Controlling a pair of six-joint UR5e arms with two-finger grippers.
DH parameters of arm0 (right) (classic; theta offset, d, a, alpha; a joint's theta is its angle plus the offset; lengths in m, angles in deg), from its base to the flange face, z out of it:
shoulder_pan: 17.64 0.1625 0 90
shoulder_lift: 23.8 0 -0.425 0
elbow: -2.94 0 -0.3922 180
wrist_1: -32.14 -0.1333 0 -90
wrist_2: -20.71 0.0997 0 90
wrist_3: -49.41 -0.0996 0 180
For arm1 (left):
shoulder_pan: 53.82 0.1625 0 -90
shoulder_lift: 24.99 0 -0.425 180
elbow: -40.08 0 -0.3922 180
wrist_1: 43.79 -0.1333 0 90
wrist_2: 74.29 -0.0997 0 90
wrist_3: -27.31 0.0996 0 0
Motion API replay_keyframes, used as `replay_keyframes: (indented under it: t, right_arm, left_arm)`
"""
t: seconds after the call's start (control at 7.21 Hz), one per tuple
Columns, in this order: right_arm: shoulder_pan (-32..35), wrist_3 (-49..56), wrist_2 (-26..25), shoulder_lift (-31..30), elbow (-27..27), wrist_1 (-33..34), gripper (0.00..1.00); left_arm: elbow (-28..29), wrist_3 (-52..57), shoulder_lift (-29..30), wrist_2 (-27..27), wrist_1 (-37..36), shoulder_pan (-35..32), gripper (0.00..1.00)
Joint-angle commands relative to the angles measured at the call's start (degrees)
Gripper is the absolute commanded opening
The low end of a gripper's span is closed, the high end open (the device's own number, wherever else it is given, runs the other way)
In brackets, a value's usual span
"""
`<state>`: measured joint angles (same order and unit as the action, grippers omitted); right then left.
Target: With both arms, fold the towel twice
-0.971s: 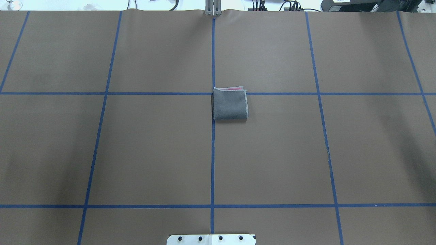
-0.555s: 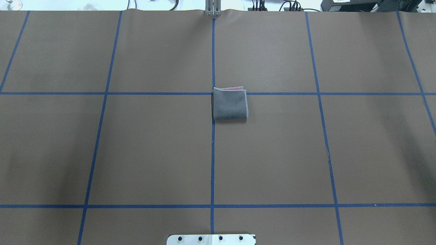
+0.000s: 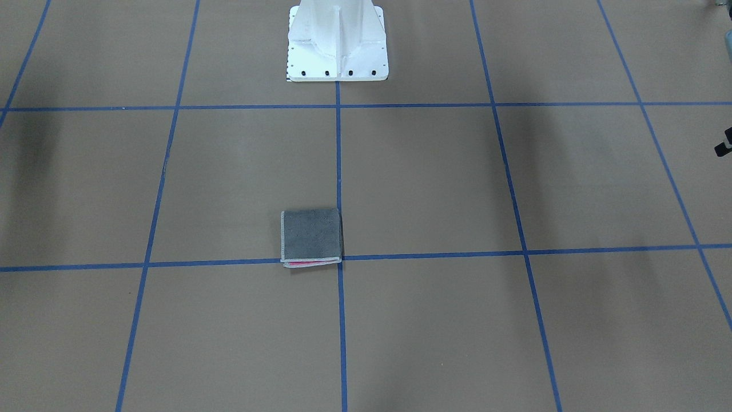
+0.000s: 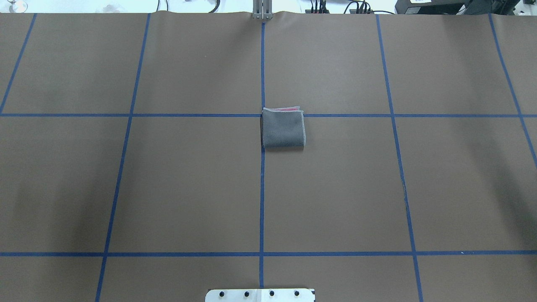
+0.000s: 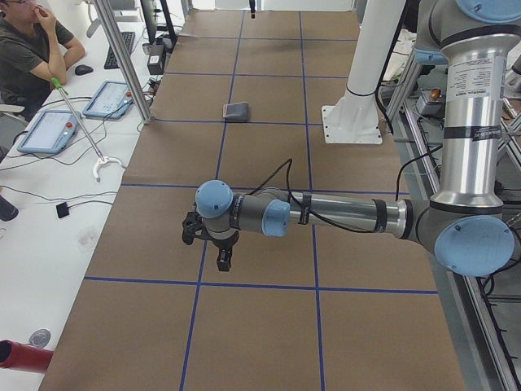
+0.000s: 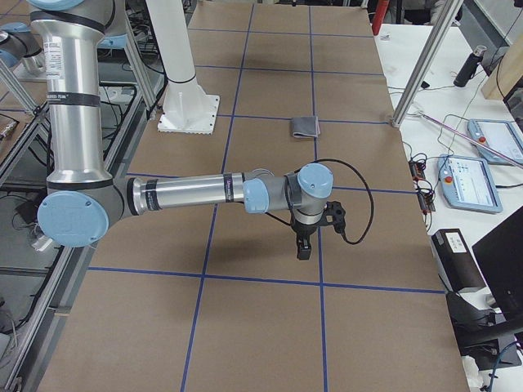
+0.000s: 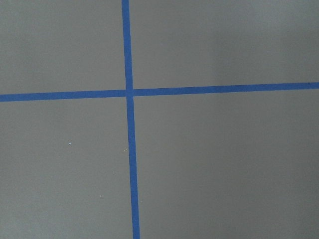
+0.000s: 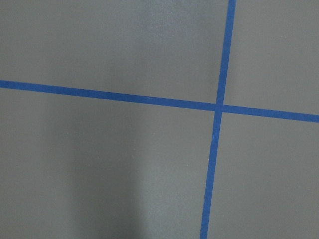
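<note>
The left gripper and right gripper, two black ones whose opening I cannot tell, hang well apart from one folded, squarish grey terry towel.

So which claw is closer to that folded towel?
Right, probably. The left claw and right claw hang about mirrored, far out to opposite sides, but the towel lies just on the right arm's side of the centre tape line.

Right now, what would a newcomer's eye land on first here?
The small folded towel, grey face up with a pink sliver at its far edge, lies alone where blue tape lines cross. The left arm and right arm reach out over either end of the table, far from the towel.
</note>
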<state>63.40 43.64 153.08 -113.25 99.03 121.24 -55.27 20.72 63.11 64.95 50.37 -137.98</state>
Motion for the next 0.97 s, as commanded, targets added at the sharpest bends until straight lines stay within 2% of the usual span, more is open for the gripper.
replay_keyframes:
  t: [0.0,0.28,0.42,0.55,0.83]
  right_arm:
    - [0.1,0.0,0.3,0.2,0.1,-0.1,1.0]
    - [0.5,0.1,0.5,-0.6,0.1,-0.1,1.0]
    - [1.2,0.1,1.5,-1.2,0.2,0.0,1.0]
    - [1.1,0.1,2.9,-2.3,0.1,-0.2,1.0]
    - [1.1,0.1,2.2,-2.8,0.0,-0.2,1.0]
  left_arm:
    - [0.1,0.2,0.0,-0.2,0.3,0.0,1.0]
    - [-1.7,0.1,-0.2,-1.5,0.1,-0.1,1.0]
    - [-1.9,0.1,0.1,-4.3,0.0,-0.1,1.0]
    - [-1.2,0.0,-0.1,-4.4,-0.3,0.0,1.0]
    - [-1.2,0.0,-1.0,-4.8,-0.5,-0.3,1.0]
